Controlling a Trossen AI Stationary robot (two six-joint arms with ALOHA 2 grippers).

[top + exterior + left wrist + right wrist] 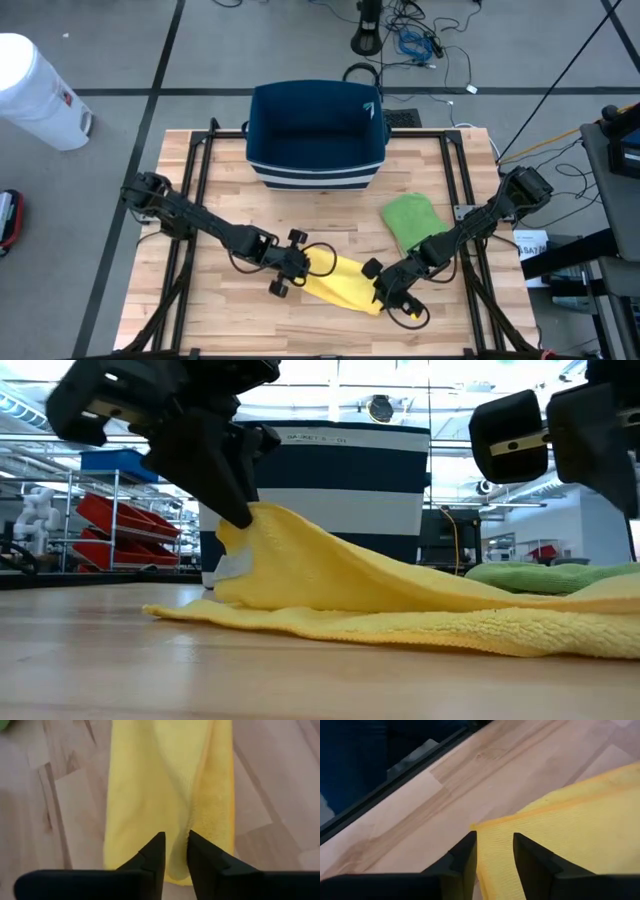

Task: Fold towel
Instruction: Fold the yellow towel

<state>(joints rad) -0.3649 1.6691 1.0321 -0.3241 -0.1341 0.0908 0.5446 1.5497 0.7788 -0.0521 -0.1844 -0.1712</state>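
- Left gripper (286,272): sits at the left end of the long yellow terry towel (343,282). Its fingers stand a narrow gap apart over a raised ridge of cloth; the low view shows that end lifted against the finger, so the cloth appears loosely pinched rather than firmly held.
- Yellow towel: lies folded into a strip on the slatted wooden table (200,310), near the front edge. Its long axis runs from one gripper to the other, so each arm is nearest its own end.
- Right gripper (392,292): hovers over the right-hand corner, fingers parted and holding nothing.
- Surroundings: a flat green cloth (410,217) lies just behind the right end; a navy fabric bin (316,135) stands farther back. Neither blocks a lengthwise fold.
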